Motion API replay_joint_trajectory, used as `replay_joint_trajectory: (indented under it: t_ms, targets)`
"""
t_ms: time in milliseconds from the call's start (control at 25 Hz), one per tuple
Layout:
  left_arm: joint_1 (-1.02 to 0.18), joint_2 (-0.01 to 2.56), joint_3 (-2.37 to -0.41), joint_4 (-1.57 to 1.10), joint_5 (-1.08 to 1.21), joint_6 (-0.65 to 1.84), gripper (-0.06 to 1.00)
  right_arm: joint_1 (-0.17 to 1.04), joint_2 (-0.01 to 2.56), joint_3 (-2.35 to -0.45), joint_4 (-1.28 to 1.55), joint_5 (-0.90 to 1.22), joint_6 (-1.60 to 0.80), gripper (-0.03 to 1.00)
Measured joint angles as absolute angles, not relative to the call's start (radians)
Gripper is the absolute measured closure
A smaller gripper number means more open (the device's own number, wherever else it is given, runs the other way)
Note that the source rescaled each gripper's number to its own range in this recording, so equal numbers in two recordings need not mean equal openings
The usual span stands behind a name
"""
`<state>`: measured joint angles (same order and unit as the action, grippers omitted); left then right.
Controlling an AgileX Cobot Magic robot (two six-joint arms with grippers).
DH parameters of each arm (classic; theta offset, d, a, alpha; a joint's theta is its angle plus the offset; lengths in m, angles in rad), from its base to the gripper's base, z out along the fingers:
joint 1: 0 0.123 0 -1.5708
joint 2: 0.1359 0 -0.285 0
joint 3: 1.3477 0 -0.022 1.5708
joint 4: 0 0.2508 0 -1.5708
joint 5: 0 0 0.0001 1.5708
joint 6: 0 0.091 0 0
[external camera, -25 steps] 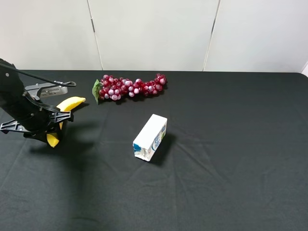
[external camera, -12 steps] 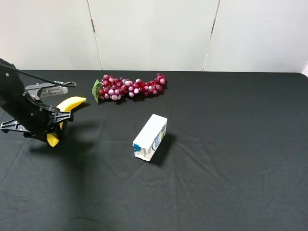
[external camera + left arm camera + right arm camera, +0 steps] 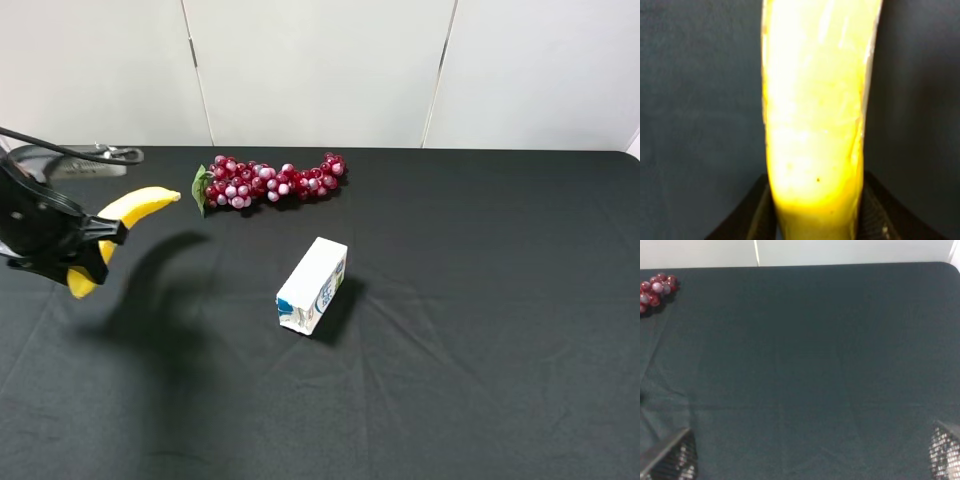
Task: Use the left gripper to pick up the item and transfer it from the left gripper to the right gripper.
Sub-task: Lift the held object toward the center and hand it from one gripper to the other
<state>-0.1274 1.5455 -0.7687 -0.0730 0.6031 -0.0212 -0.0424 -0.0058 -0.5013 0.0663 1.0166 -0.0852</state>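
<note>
The yellow banana point(image 3: 132, 207) is clamped near its lower half in my left gripper point(image 3: 88, 247), whose black jaws are shut on it. The banana hangs tilted above the black tablecloth at the far left and casts a shadow beside it. In the left wrist view the banana point(image 3: 815, 100) fills the frame, with a black jaw on each side of its near end. My right gripper point(image 3: 807, 462) does not show in the exterior view. In the right wrist view its two fingertips point(image 3: 670, 460) stand wide apart, with nothing between them, over bare cloth.
A red grape bunch point(image 3: 270, 180) with a green leaf lies at the back centre-left; its end shows in the right wrist view point(image 3: 655, 287). A white-and-blue carton point(image 3: 313, 285) lies on its side mid-table. The left arm's cable point(image 3: 60, 150) trails at the far left.
My left gripper has lifted the banana off the cloth and moved slightly left; the banana's shadow has grown and spread to the right. The carton and the grapes have not moved.
</note>
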Motion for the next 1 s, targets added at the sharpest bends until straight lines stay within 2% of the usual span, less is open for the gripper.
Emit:
replay_joint_trajectory:
  t_ms: [440,680,1000]
  targets:
    - [-0.127,1.255,-0.814,-0.073,0.909,0.132,0.94,-0.042,-0.006,-0.501,0.066,1.017,-0.085,-0.03]
    - [-0.127,1.236,-0.917,-0.082,1.036,0.212,0.94,-0.042,-0.006,-0.501,0.066,1.017,-0.085,-0.03]
    - [-0.127,1.236,-0.945,-0.234,1.059,0.457,0.94,-0.042,-0.006,-0.501,0.073,1.017,-0.075,-0.03]
